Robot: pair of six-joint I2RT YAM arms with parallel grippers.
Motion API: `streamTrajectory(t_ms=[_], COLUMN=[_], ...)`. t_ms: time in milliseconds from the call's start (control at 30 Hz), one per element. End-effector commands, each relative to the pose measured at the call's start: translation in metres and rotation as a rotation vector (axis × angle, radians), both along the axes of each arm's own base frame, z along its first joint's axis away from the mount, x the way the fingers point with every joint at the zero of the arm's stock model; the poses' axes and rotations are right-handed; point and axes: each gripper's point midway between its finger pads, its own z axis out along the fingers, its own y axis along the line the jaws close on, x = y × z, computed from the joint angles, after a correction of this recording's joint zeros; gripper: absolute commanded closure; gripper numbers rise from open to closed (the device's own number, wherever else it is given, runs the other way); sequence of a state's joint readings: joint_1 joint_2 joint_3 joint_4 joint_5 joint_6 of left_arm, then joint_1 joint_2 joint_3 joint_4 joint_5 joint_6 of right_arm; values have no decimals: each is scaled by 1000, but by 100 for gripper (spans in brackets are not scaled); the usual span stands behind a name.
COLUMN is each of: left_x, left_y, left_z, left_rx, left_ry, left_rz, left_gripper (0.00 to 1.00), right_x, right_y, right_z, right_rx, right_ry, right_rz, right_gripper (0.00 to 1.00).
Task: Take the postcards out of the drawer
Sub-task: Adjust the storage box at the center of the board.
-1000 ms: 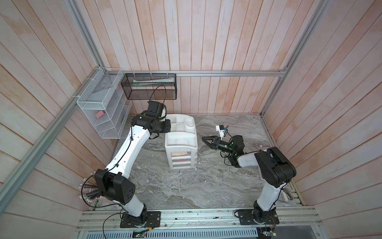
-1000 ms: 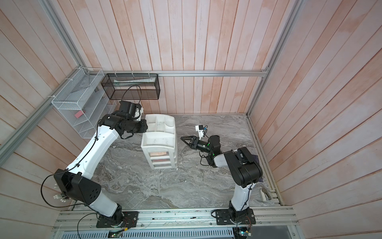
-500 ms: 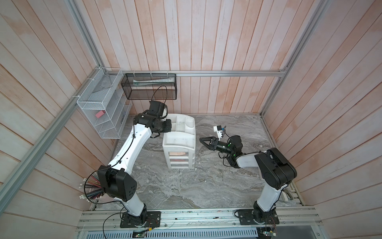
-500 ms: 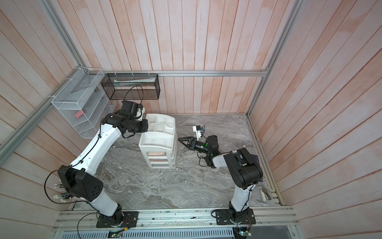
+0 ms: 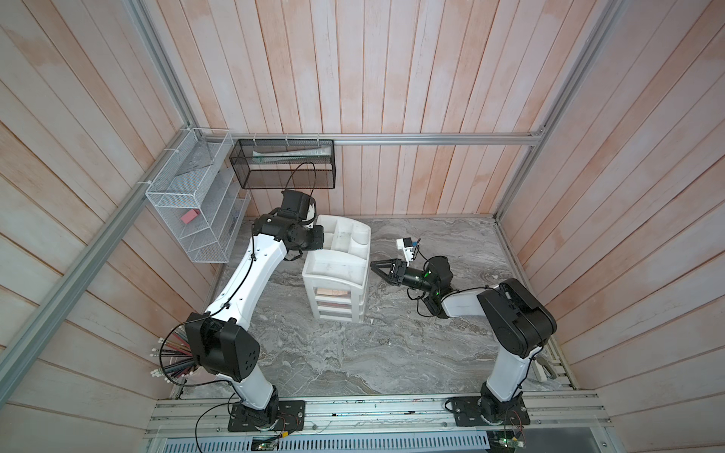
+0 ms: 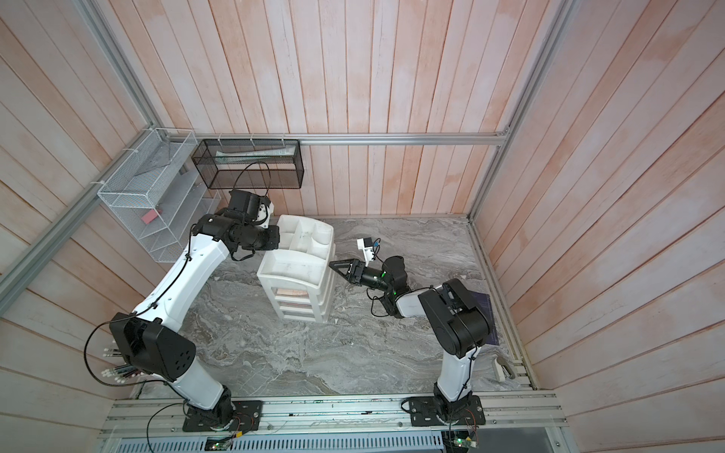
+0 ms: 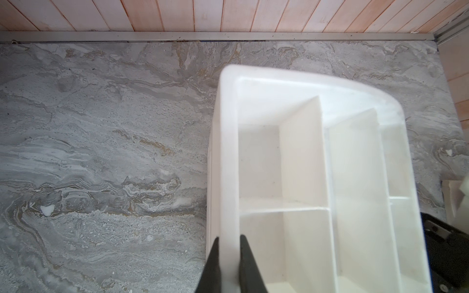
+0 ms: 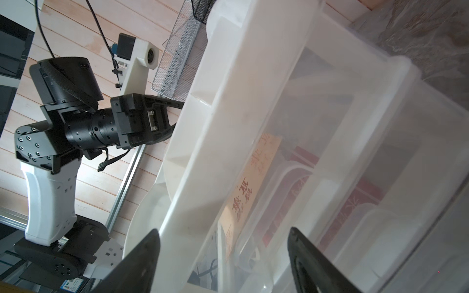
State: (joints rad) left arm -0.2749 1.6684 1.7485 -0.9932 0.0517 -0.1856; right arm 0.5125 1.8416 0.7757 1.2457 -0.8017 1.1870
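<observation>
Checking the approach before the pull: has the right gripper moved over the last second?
Yes. The right gripper has moved away from the back-right corner post, closer to the white drawer unit.

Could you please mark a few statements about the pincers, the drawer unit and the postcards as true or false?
1. The left pincer grips the white drawer unit's top rim. True.
2. The right pincer holds a red postcard. False: it is open and empty, beside the unit.
3. The beige postcard lies inside a drawer. True.
4. The white wire rack is empty. False: a pink item sits in it.
</observation>
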Motion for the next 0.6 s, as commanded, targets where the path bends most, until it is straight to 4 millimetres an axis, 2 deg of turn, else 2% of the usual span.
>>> streamTrajectory(t_ms=[0,133,167,233,567], left_x=[7,7,6,6,6], left_y=[0,-2,-2,-2,-4], left_z=[4,5,5,5,6], left_rx=[12,1,0,1,-6], left_ry=[-26,-27,-27,-24,-29], left_rz=[-22,-23,-23,-23,-25], left_gripper=[90,92,92,92,94], right_x=[4,5,5,5,6], right_y=[7,10,11,12,14], right_z=[7,8,8,8,18], right_rx=[25,43,46,48,82], right_ry=[-19,-15,-15,-11,-25], right_rz=[-2,8,9,8,22], right_gripper=[21,19,12,9,9])
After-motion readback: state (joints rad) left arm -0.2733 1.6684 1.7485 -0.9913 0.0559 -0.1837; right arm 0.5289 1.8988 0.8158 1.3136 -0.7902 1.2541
